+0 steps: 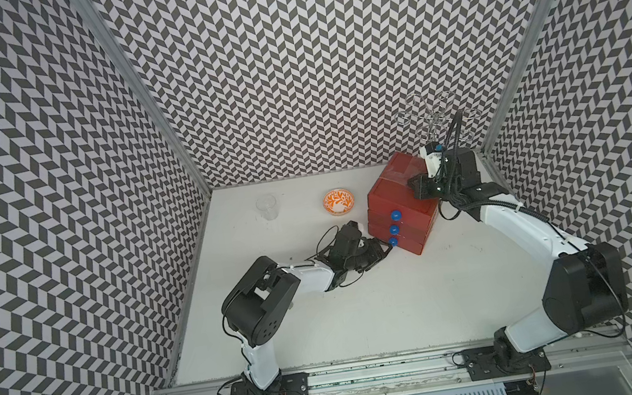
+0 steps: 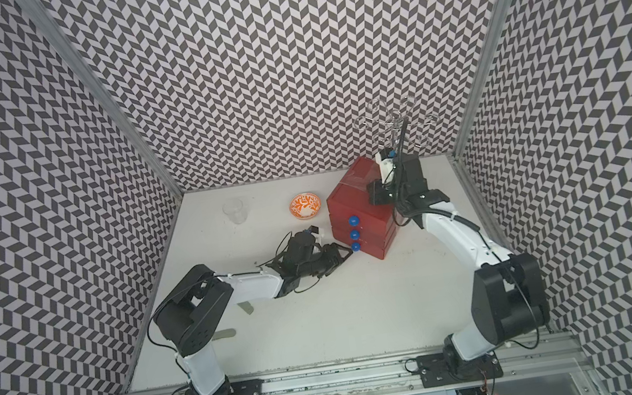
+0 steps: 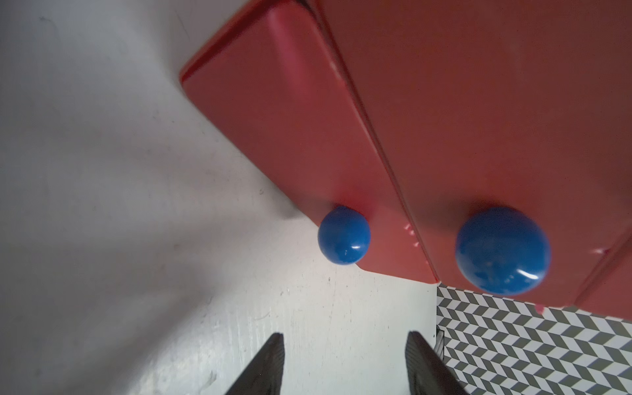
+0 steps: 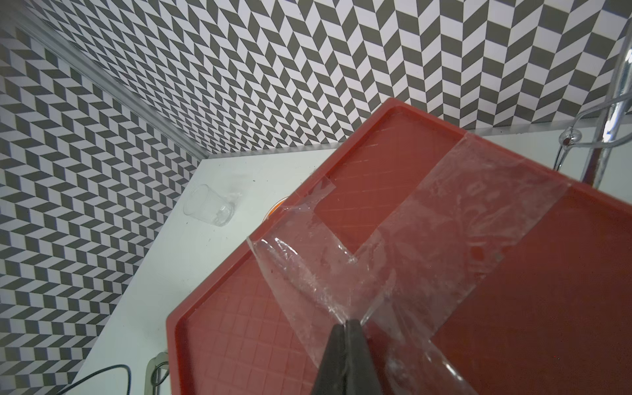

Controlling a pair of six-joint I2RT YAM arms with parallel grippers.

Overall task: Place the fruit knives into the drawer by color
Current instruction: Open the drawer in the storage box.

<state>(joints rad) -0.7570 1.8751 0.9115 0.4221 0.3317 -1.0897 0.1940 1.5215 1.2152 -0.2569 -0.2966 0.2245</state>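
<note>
My left gripper (image 3: pixel 345 338) has its jaws apart with nothing between them; it stands just before the lowest blue knob (image 3: pixel 343 235) of the red drawer (image 1: pixel 394 200), not touching it. My right gripper (image 4: pixel 347 323) has its jaws pressed together and holds nothing; its tips are at the clear tape (image 4: pixel 444 219) on top of the drawer. Two grey-green fruit knives (image 2: pixel 224 334) lie on the white table (image 2: pixel 363 309) beside my left arm, well apart from the drawer.
</note>
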